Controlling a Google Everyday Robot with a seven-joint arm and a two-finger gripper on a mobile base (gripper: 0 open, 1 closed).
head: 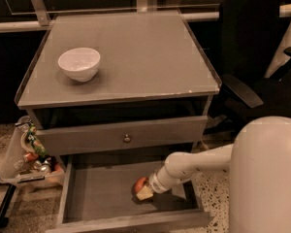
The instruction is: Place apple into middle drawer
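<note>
The middle drawer (94,193) is pulled out below the cabinet, a wide shallow grey box with a flat floor. The red-orange apple (138,184) is low inside it, right of centre, at or just above the floor. My gripper (142,190) reaches in from the right on a white arm and is at the apple, with its fingers around it. I cannot tell whether the apple rests on the floor.
A white bowl (79,63) stands on the cabinet top (136,52). A grey drawer front with a round knob (127,138) is above the open drawer. A bin of packets (26,152) stands at the left. A black office chair (254,57) is at the right.
</note>
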